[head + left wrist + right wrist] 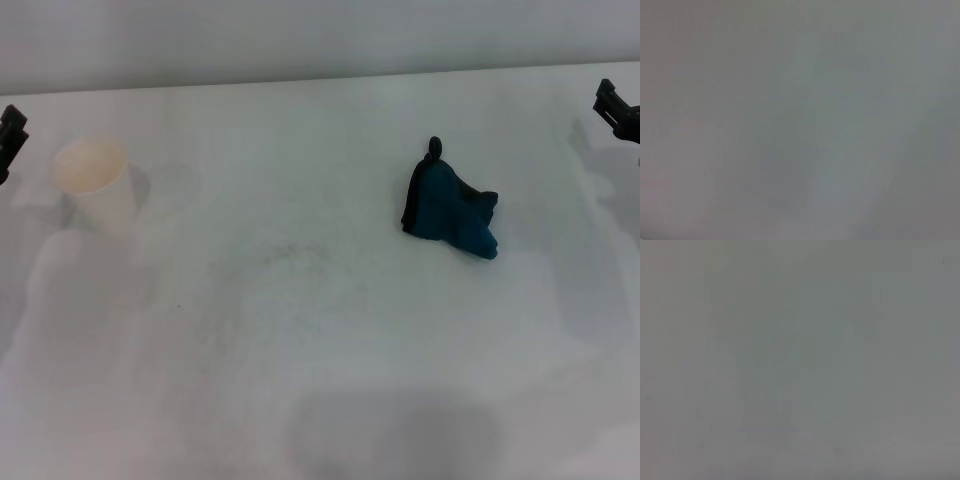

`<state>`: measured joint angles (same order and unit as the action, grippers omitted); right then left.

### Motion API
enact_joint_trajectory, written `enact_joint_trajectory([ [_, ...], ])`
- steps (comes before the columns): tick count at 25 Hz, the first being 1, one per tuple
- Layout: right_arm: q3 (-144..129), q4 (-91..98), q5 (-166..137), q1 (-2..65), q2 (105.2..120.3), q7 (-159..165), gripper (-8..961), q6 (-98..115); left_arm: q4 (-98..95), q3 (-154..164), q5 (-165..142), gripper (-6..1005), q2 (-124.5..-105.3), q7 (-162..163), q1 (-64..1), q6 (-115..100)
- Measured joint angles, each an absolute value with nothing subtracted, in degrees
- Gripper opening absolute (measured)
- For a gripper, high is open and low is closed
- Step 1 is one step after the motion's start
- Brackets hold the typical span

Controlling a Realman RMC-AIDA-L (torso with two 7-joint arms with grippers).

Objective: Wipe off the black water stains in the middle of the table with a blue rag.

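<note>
The right claw [618, 110] shows only as a dark tip at the right edge of the head view, above the far right part of the table [330, 400]; whether it stands wide or narrow cannot be told. The left claw [10, 135] sits likewise at the left edge, its state equally unclear. The blue rag [450, 212] lies bunched on the table right of centre, well apart from the right claw and nearer to it than to the left one. A white paper cup [95, 185] stands upright near the left claw. Only faint grey smudges [285, 262] mark the table's middle. Both wrist views show plain grey.
</note>
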<state>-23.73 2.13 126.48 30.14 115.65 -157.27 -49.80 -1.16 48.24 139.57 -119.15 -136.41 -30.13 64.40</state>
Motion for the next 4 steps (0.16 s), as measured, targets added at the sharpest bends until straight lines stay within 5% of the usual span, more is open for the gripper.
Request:
enact_joint_trajectory([
  [4, -23.7, 2.2, 126.5, 30.5, 115.59, -157.2, 865, -49.1, -1.4, 48.1, 139.7, 888, -119.16, -136.6, -30.4, 64.1],
])
